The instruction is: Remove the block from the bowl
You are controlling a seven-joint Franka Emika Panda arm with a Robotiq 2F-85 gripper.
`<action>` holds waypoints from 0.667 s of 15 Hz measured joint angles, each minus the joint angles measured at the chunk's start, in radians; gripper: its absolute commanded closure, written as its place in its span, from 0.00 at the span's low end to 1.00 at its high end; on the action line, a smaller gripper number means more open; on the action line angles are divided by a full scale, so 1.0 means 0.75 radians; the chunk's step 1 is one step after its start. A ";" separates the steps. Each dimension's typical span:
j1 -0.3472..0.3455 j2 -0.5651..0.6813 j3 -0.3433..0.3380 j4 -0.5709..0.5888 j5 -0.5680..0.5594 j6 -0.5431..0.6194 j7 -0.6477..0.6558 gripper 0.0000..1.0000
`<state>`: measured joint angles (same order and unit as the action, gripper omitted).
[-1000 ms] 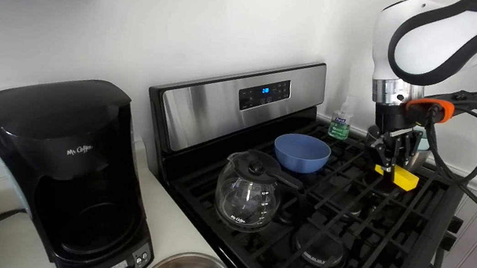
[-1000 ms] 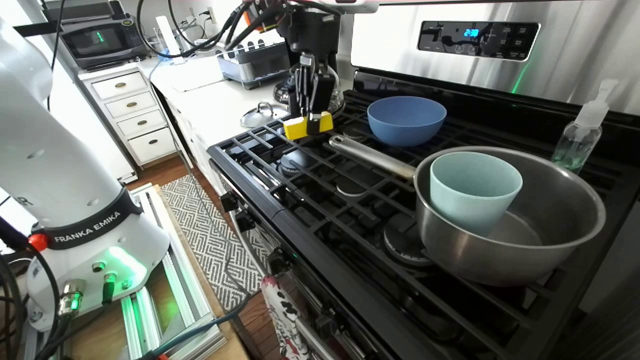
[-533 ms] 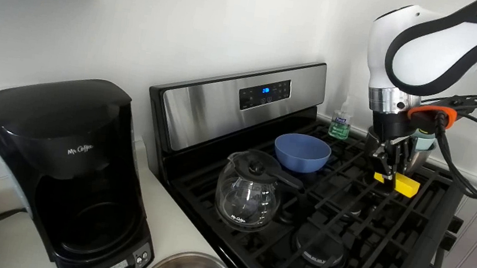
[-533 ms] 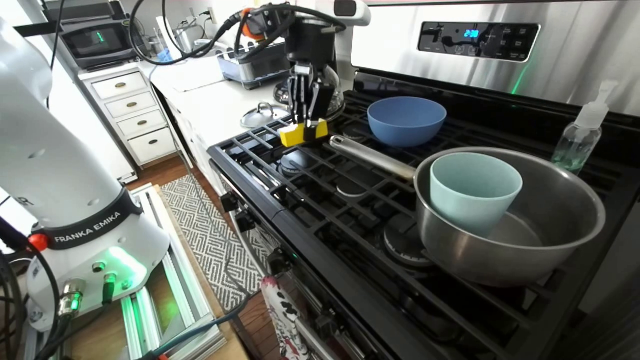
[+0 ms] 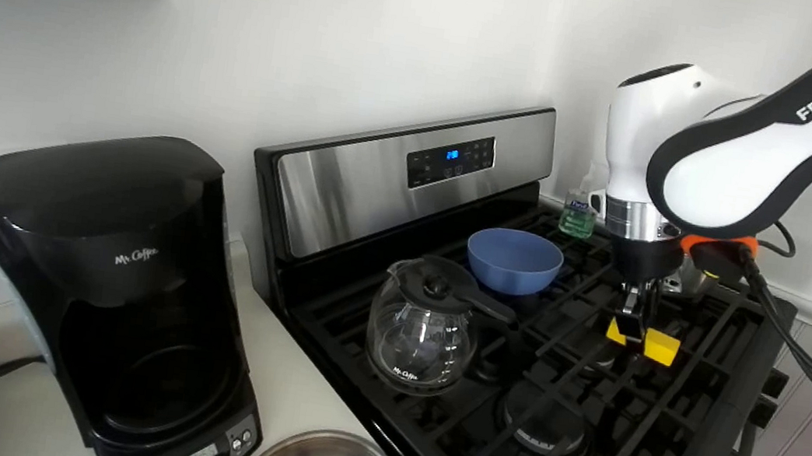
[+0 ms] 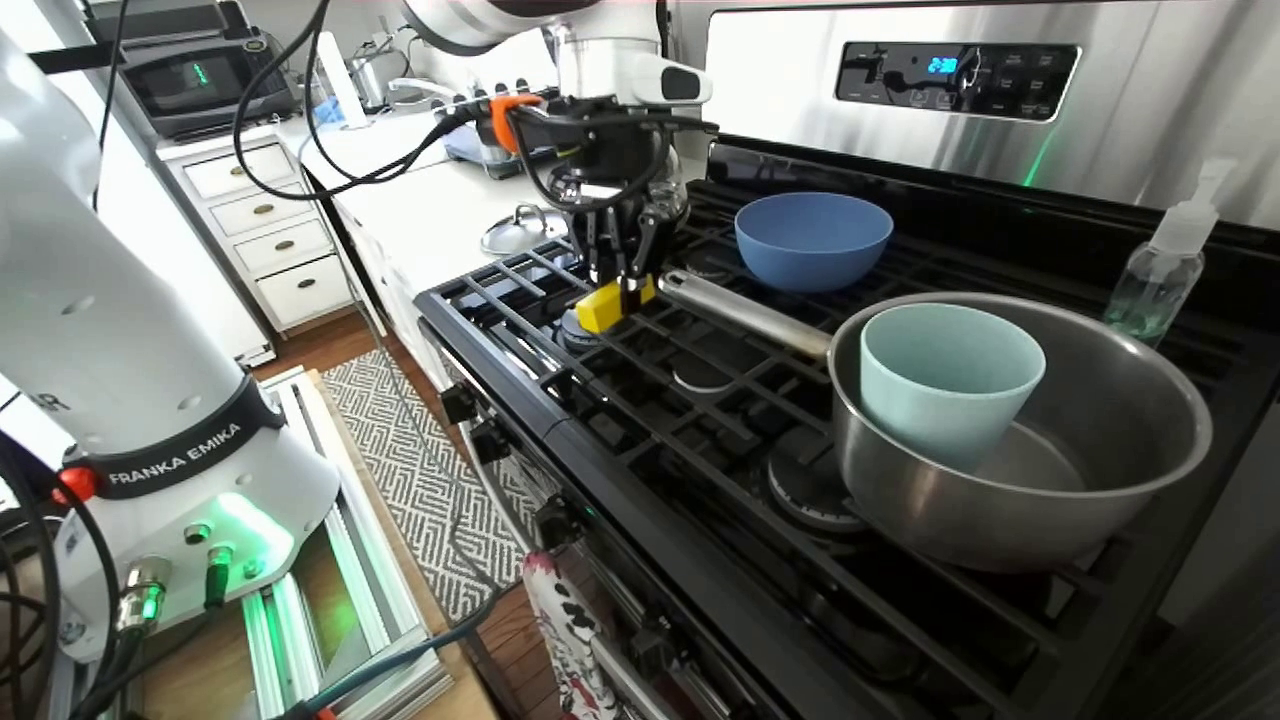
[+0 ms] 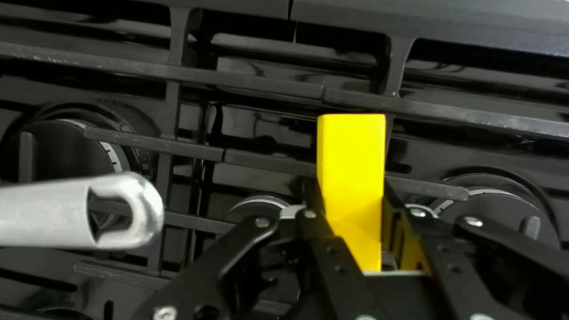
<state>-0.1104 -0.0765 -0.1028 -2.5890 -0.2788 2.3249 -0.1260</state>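
The yellow block (image 5: 661, 347) is between my gripper's fingers (image 5: 635, 333), low over the stove's front grates. The block also shows in an exterior view (image 6: 602, 308), below the gripper (image 6: 618, 283), and lies level. In the wrist view the block (image 7: 351, 155) sticks out past the fingertips (image 7: 350, 191), with a finger against each side. I cannot tell whether it touches the grate. The blue bowl (image 5: 512, 276) stands upright on the stove's back grates, apart from the gripper; it also shows in an exterior view (image 6: 812, 268). Nothing shows in the visible part of its inside.
A glass carafe (image 5: 420, 344) stands on the grates beside the bowl. A steel pot (image 6: 1010, 520) holds a pale green cup (image 6: 950, 385); its handle (image 6: 745, 315) reaches close to the block and shows in the wrist view (image 7: 66, 212). A sanitizer bottle (image 6: 1160, 270) stands behind.
My gripper has moved down with the block held in it, from above the grates to low over them. The block has turned slightly. The bowl has not moved.
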 measured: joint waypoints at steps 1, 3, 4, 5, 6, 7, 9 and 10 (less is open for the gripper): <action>0.000 0.007 0.000 -0.022 0.000 0.058 -0.001 0.92; 0.001 0.022 0.000 -0.053 0.004 0.150 0.004 0.92; 0.001 0.030 0.000 -0.064 0.004 0.186 0.013 0.92; 0.001 0.037 0.000 -0.072 0.006 0.214 0.024 0.44; 0.000 0.045 0.000 -0.074 0.006 0.235 0.038 0.43; 0.001 0.052 0.000 -0.074 0.006 0.244 0.052 0.37; 0.001 0.063 0.000 -0.074 0.006 0.250 0.075 0.22; 0.001 0.064 0.000 -0.074 0.006 0.250 0.082 0.16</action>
<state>-0.1100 -0.0286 -0.1027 -2.6444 -0.2746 2.5126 -0.0648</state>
